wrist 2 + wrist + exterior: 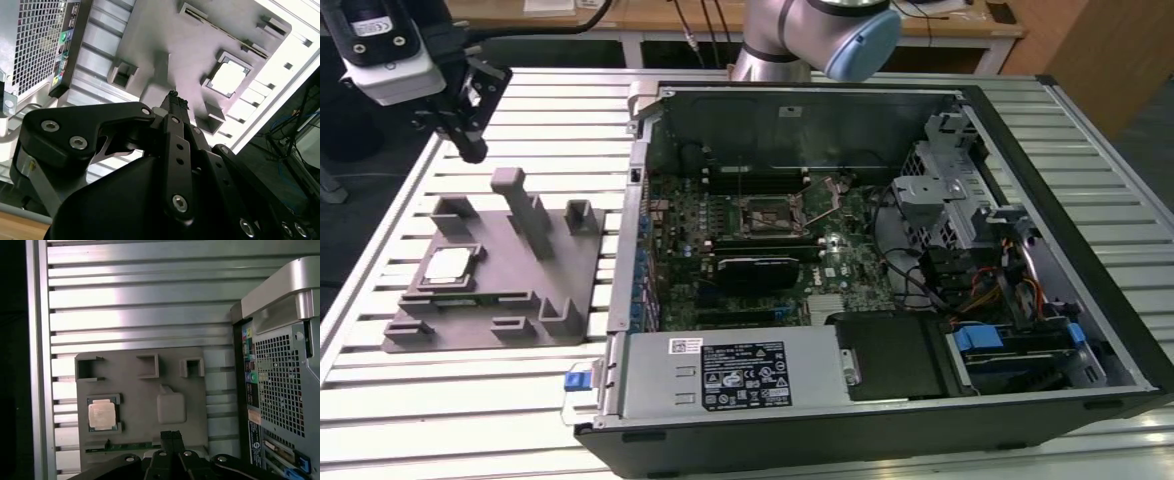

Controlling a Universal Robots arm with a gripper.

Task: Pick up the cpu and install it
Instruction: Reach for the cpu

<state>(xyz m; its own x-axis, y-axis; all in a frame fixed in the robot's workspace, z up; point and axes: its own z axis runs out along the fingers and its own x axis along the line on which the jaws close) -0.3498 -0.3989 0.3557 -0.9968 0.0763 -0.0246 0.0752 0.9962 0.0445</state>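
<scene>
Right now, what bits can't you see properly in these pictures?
- Top of the cpu: in the second wrist view, glare washes it out.
- Socket inside the computer case: in the exterior view, it is too small to tell whether it is open or holds anything.
- One edge of the grey fixture: in the first wrist view, it is hidden behind the tool.
- Most of the case: in the first wrist view, it is cut off by the picture's edge.

Your arm [781,35]: silver tube with a blue-capped joint [861,45], at the top of the exterior view.
Your wrist [394,55]: white and black housing, held high at the exterior view's upper left.
Your gripper [470,150]: black, hanging below the wrist and pointing down.
In both wrist views, your gripper [173,97] [172,435]: slim fingers [167,440] pressed flat together, with the tips meeting.
</scene>
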